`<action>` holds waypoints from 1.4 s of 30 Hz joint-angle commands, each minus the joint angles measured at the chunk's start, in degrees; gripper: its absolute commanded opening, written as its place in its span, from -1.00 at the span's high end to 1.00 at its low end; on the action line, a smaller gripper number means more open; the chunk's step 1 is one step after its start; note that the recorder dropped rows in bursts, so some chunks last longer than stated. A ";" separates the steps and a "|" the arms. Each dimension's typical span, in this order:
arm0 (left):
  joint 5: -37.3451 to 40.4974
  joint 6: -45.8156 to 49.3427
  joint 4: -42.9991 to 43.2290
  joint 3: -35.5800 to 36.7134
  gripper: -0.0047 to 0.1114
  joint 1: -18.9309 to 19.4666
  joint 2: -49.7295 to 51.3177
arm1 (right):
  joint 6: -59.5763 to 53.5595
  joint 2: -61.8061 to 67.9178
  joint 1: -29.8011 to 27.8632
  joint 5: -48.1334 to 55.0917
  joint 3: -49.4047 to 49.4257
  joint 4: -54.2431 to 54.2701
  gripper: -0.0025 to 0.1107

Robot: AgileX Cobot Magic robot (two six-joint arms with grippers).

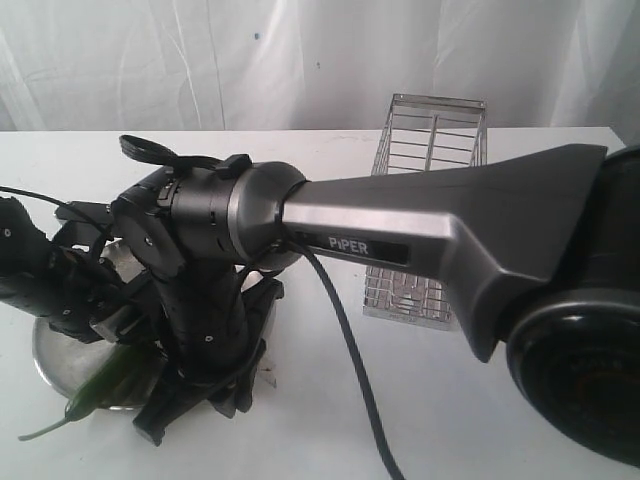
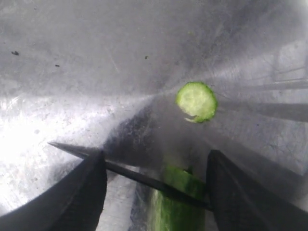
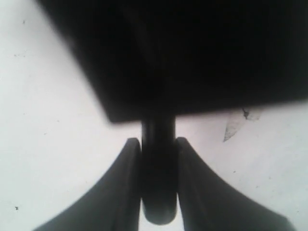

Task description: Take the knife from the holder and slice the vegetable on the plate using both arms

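Note:
The steel plate (image 1: 48, 362) lies at the lower left under both arms. The green vegetable (image 1: 105, 385) rests on it with its thin stem over the rim. In the left wrist view the vegetable (image 2: 179, 204) lies between the spread fingers of my left gripper (image 2: 155, 192), close against one finger and apart from the other. The knife's dark blade (image 2: 130, 174) crosses it. A cut round slice (image 2: 196, 101) lies on the plate (image 2: 96, 72) beyond. My right gripper (image 3: 159, 159) is shut on the knife's dark handle (image 3: 159, 192). The wire holder (image 1: 430, 200) stands at the back.
The right arm with its PiPER lettering (image 1: 430, 235) stretches across the middle of the exterior view and hides much of the plate. A black cable (image 1: 350, 370) hangs from it. A pale scrap (image 3: 236, 122) lies on the white table (image 3: 48, 144).

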 commanded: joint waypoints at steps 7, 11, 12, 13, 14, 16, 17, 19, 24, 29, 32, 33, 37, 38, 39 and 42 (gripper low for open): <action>6.55 -0.37 0.04 -0.96 -0.17 -0.17 2.43 | -2.13 -2.08 0.48 0.52 4.37 -1.41 0.96; 6.66 -0.37 0.04 -0.94 -0.17 -0.17 2.43 | -2.13 -3.22 0.48 0.52 5.65 -2.02 0.96; 6.66 -0.37 0.04 -0.94 -0.17 -0.17 2.43 | -2.13 -3.49 0.48 0.52 5.93 -2.02 0.96; 6.66 -0.37 0.04 -0.94 -0.17 -0.17 2.43 | -2.13 -3.73 0.48 0.52 6.38 -2.02 0.96; 6.66 -0.37 0.04 -0.94 -0.17 -0.17 2.43 | -2.13 -4.08 0.48 0.52 6.64 -2.02 0.96; 6.66 -0.37 0.04 -0.94 -0.17 -0.17 2.43 | -2.13 -4.71 0.48 0.52 7.41 -2.02 0.96; 6.66 -0.37 0.04 -0.94 -0.17 -0.17 2.43 | -2.13 -4.81 0.48 0.52 7.60 -2.02 0.96; 6.67 -0.37 0.15 -0.94 -0.17 -0.17 2.43 | -2.13 -5.38 0.48 0.52 8.30 -2.18 0.96; 6.67 -0.37 0.15 -0.94 -0.17 -0.17 2.43 | -2.13 -6.56 0.48 0.52 10.64 -2.30 0.96; 6.91 -0.37 0.16 -0.94 -0.17 -0.17 2.43 | -1.72 -7.32 0.48 0.52 13.57 -2.68 0.96; 7.45 -0.37 0.16 -0.94 -0.17 -0.17 2.43 | -1.72 -7.41 0.48 0.52 13.69 -2.92 0.96; 7.71 -0.37 0.16 -0.94 -0.17 -0.17 2.43 | -1.72 -7.41 0.48 0.52 13.69 -3.03 0.96; 8.68 -0.37 0.16 -0.94 -0.17 -0.17 0.47 | -1.72 -7.41 0.48 0.52 13.69 -3.04 0.96; 8.80 -0.37 0.16 -0.99 -0.17 -0.17 -0.81 | -1.72 -7.41 0.48 0.52 13.69 -3.04 0.96; 8.80 -0.37 0.25 -1.08 -0.17 -0.17 -2.72 | -1.72 -7.41 0.48 0.52 13.69 -3.14 0.96; 10.36 -0.37 2.85 -1.08 -0.17 -0.17 -5.88 | -1.72 -7.41 0.48 0.52 13.69 -3.24 0.96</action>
